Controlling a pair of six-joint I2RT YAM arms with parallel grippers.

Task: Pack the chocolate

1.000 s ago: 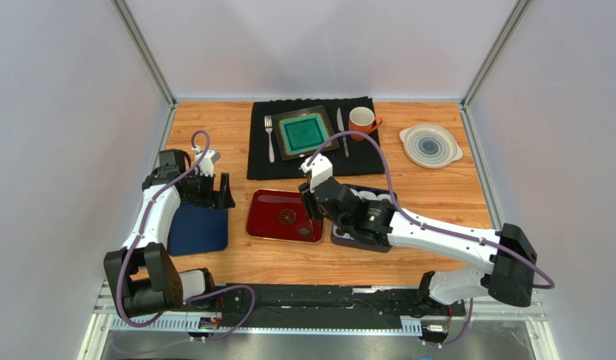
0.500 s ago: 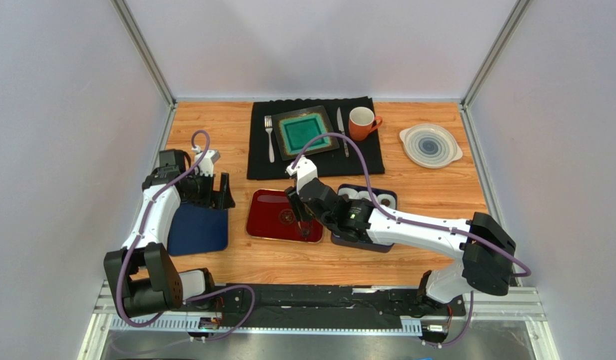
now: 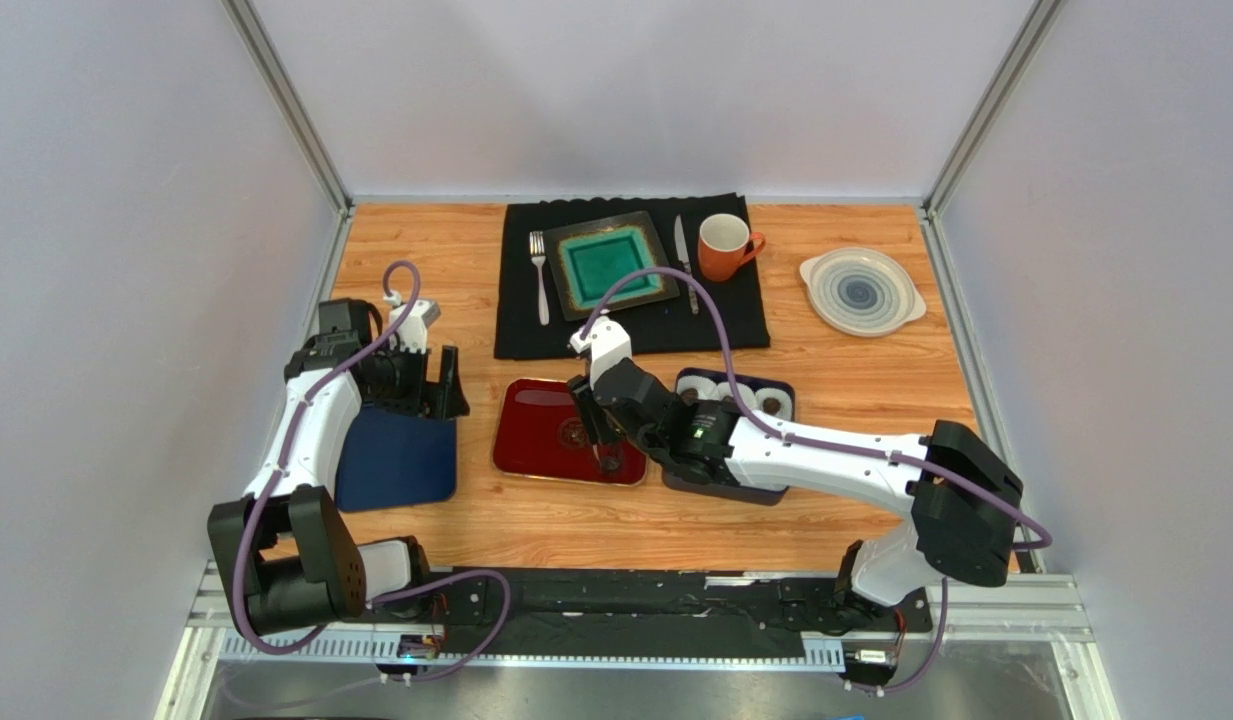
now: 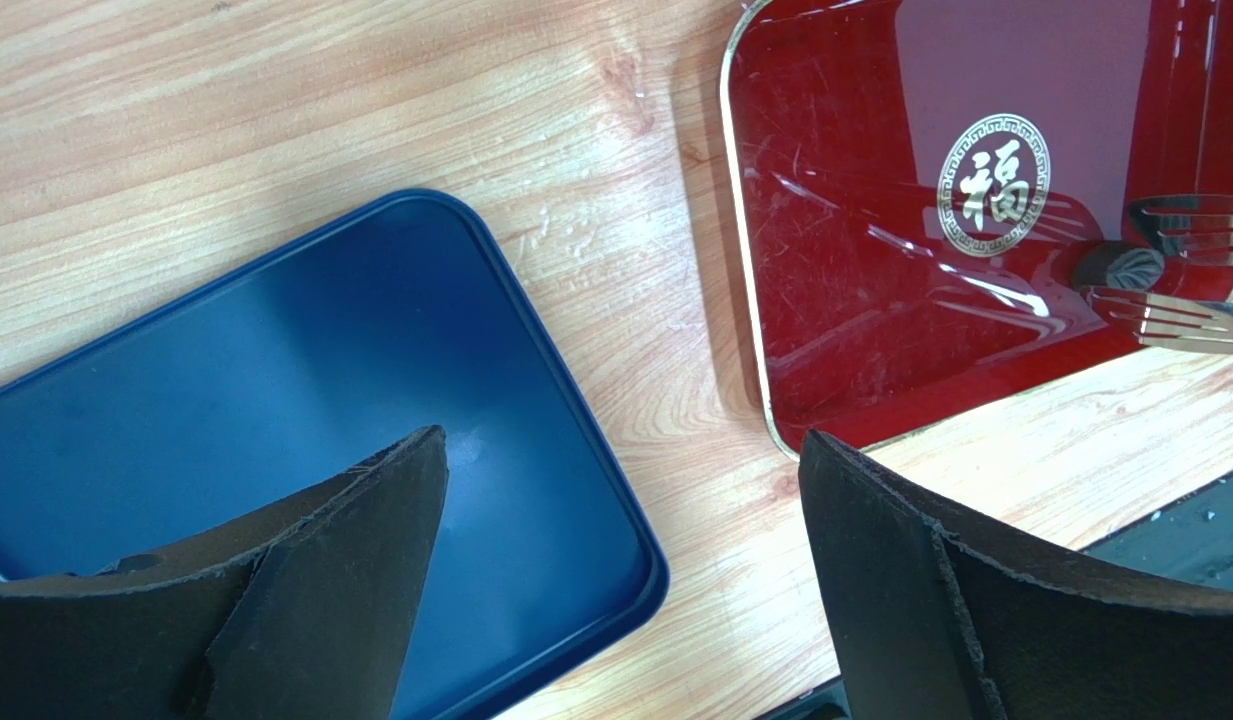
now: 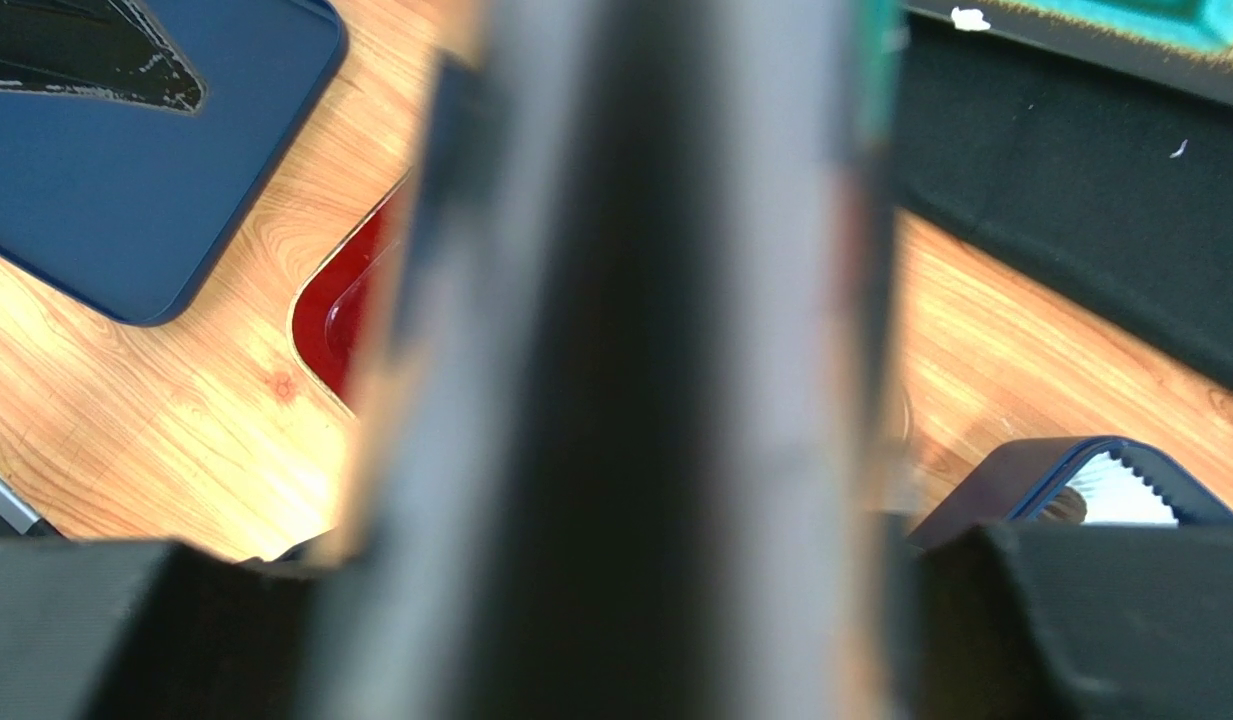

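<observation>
My right gripper [image 3: 594, 416] is shut on a pair of metal tongs [image 5: 622, 360], which fill the right wrist view as a blur. In the left wrist view the tong tips [image 4: 1178, 270] are open around one dark round chocolate [image 4: 1126, 267] on the red tray [image 4: 848, 300], near its gold emblem. The dark box [image 3: 727, 450] with white paper cups [image 3: 735, 396] lies right of the red tray [image 3: 525, 443]; most of it is hidden under my right arm. My left gripper [image 4: 622, 450] is open and empty above the corner of the blue lid [image 4: 277, 435].
A black placemat [image 3: 637, 323] at the back holds a green square plate [image 3: 610, 264], a fork [image 3: 541, 278], a knife [image 3: 682, 258] and an orange mug [image 3: 723, 240]. A pale round plate [image 3: 861, 290] sits at the back right.
My right arm has moved a little left and down with the tongs, over the red tray. The left arm has not moved.
</observation>
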